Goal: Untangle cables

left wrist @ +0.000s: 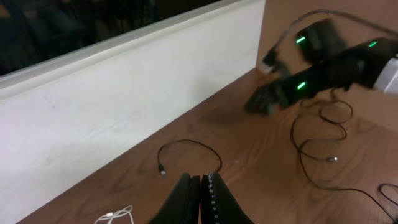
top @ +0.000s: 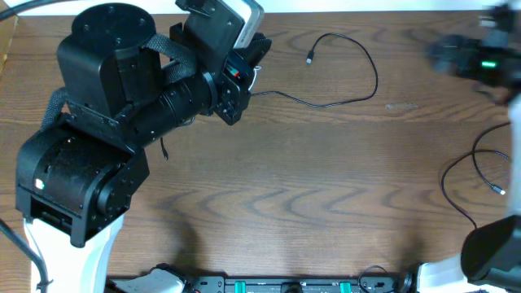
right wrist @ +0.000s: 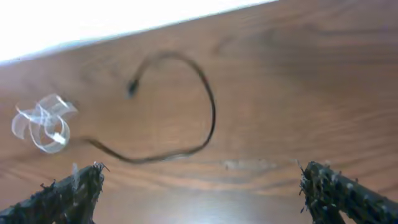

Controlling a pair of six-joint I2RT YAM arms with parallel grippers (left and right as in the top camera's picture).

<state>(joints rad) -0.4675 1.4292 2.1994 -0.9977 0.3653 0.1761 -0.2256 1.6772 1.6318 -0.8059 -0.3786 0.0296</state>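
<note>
Left pincer (left wrist: 200,184): fingers pressed flat together, nothing visible between the tips. A cord end lies on the bench far below it, not pinched. Right pincer (right wrist: 202,171): spread wide and empty, with bare wood between the fingers, hanging above the bench.

Bench (top: 309,203): brown wood grain, with a white wall panel (left wrist: 124,106) along the far edge.

Left arm (top: 106,122): big black body over the far left corner, reaching toward the middle of the far edge, its front end raised off the wood. Right arm (top: 476,57): motion-blurred at the far right corner, green lights (left wrist: 300,86) lit on it.

Cables, all lying on the bench:
- looped black cable (right wrist: 213,118): near the far edge, around the middle. One end disappears under the left arm. From there it runs right, then curls back toward the far edge in an open loop. Its plug (top: 310,59) lies free at the loop's mouth.
- second black cable (top: 445,177): at the right edge, in loose curves, with the small plug (top: 498,191) toward that edge. It is well apart from the looped one.
- white cable (right wrist: 43,124): bunched in a small coil just beside the left end of the looped black cable. Overhead it is mostly hidden by the left arm. Can't tell if the two touch.
</note>
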